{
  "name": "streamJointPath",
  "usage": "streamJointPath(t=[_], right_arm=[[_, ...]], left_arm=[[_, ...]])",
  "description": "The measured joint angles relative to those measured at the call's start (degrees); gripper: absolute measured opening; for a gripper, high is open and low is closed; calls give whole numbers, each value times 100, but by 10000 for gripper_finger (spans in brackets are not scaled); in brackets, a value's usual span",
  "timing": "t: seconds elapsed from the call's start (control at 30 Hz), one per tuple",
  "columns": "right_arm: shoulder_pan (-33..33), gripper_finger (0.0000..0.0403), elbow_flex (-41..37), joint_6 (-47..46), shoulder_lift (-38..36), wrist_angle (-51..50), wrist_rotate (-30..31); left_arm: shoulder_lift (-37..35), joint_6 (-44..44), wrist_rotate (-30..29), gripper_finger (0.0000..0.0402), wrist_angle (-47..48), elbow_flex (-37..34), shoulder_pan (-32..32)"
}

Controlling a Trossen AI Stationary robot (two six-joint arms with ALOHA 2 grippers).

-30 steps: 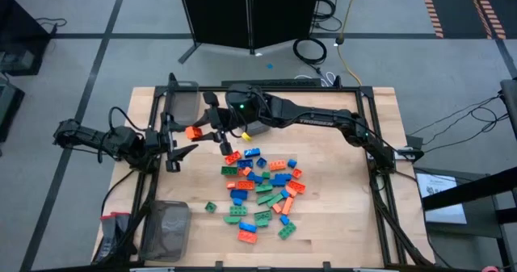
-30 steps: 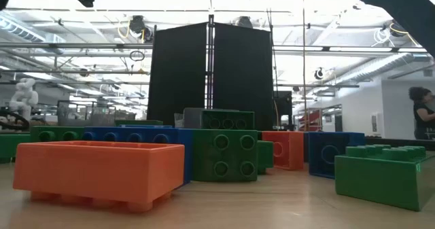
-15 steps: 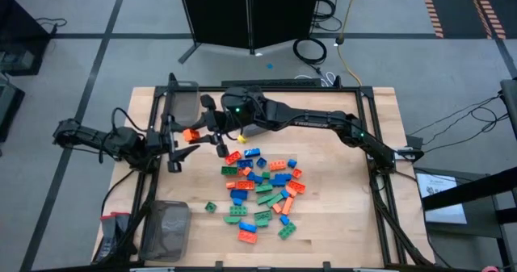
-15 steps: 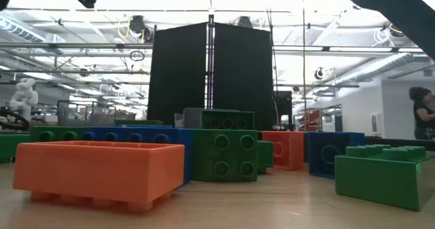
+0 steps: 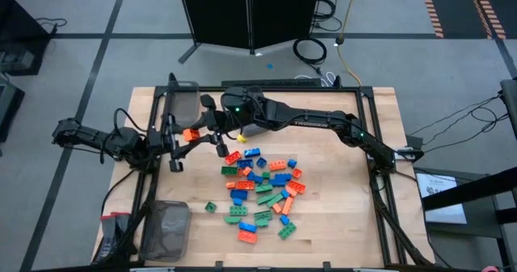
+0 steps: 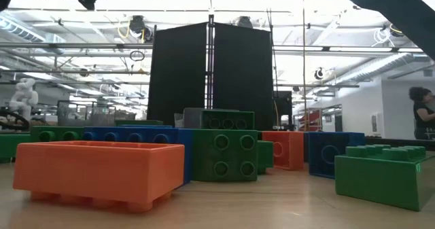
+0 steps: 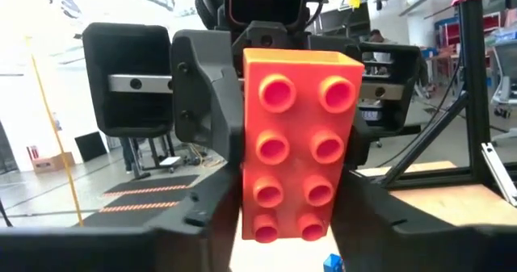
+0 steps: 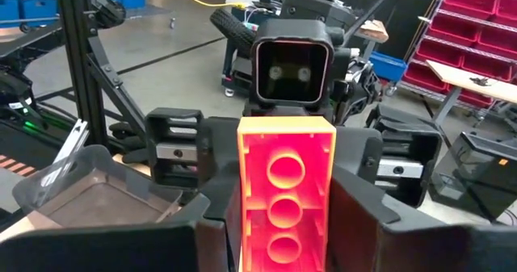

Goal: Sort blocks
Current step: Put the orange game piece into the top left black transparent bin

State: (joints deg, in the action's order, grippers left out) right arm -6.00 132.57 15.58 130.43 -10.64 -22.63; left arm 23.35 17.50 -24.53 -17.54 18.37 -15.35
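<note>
Orange block (image 5: pixel 191 134) held in the air between both claws, near the bench's far-left corner.
The left gripper (image 5: pixel 179 142) and right gripper (image 5: pixel 212 132) are both clamped on it, above bare wood (image 5: pixel 339 223). Remaining blocks (image 5: pixel 260 187) cluster mid-bench. One bin (image 5: pixel 183 102) at the far-left corner, another bin (image 5: pixel 166 227) at the near-left corner; their contents cannot be made out.

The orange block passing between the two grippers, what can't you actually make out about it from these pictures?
- High view: the orange block is too small to show which gripper, left gripper or right gripper, bears it.
- Left wrist view: the block's back is hidden by the block itself.
- Right wrist view: its lower end runs off the picture's edge.
- Low view: the nearby blocks fill only the lower part of the view; the handover is out of frame.
</note>
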Motion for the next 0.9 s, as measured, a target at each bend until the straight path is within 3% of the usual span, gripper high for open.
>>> streamJointPath(t=[0.07,0.23,0.4,0.6,0.77,0.9], right_arm=[[0,116,0,-23,0,-8,-15],[-2,123,0,-45,0,-2,-24],[-13,215,-4,132,-78,-132,147],[-6,272,0,883,-856,-987,1247],[-22,274,0,869,-1549,-2068,1909],[-15,264,0,644,-2031,-2754,2179]], left_arm=[[-3,26,-9,129,3,0,0],[-4,23,-45,125,11,0,0],[2,-21,-594,125,94,0,0],[2,-30,-1782,125,358,0,2],[-2,222,-3518,125,491,0,308],[-2,223,-3921,125,492,0,1031]])
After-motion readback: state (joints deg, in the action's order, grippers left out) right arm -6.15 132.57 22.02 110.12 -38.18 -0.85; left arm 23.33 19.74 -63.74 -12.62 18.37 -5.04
